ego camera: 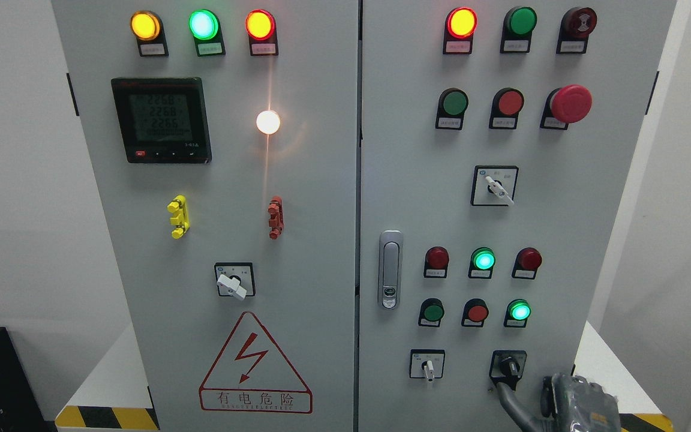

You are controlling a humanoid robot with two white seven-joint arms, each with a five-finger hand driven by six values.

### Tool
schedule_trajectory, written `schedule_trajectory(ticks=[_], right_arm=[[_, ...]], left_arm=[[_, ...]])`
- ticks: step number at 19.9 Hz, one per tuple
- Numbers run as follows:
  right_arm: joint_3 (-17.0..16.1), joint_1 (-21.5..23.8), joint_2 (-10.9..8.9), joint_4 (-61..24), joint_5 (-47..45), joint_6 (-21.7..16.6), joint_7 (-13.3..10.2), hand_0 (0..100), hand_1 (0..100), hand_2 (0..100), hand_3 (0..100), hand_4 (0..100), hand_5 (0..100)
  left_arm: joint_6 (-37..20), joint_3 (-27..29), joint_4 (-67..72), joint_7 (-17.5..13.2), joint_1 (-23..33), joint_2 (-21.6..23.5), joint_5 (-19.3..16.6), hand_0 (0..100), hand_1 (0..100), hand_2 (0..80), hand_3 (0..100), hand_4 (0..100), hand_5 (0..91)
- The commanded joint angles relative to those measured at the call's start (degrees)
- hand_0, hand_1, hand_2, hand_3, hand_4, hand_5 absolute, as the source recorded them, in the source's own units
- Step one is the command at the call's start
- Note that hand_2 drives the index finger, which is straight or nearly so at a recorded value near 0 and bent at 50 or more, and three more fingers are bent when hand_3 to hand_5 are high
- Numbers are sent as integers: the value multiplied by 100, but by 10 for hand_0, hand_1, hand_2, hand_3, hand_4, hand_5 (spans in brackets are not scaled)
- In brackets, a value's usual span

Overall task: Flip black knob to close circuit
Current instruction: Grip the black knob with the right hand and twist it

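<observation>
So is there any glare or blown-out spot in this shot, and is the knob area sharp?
Head view: the white lamp is blown out, throwing a vertical streak of flare up and down the cabinet's left door. Head view: the black knob is reasonably sharp, while the right hand at the bottom edge looks softer and is cut off by the frame.

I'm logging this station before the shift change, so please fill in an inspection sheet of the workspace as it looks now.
Surface: grey cabinet doors, closed, upright.
Job's things: black knob, lower right of right door.
Clutter: nothing seen.
Grippers: right hand just below the black knob, a finger reaching up to it; grasp unclear. Left hand not in view.
Cables: nothing seen.
Surroundings: several indicator lamps lit, red emergency button, door handle, hazard triangle, white walls.
</observation>
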Motion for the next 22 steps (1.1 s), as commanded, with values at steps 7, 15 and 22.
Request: schedule_trajectory(ticks=[7,15,22], right_arm=[[-151,-59,-137,126,-29,11,-6,0,0,928,1000,945,970],[-195,-173,-182,161,-55,11,-6,0,0,928,1000,947,972],[-204,-173,-217,126,-64,11,-15,0,0,929,1000,948,973]], left_arm=[[-5,0,-167,-1,132,0,0,120,556,0,0,0,0],[-5,0,-167,-1,132,0,0,120,556,0,0,0,0],[-5,0,-167,-1,132,0,0,120,556,0,0,0,0]])
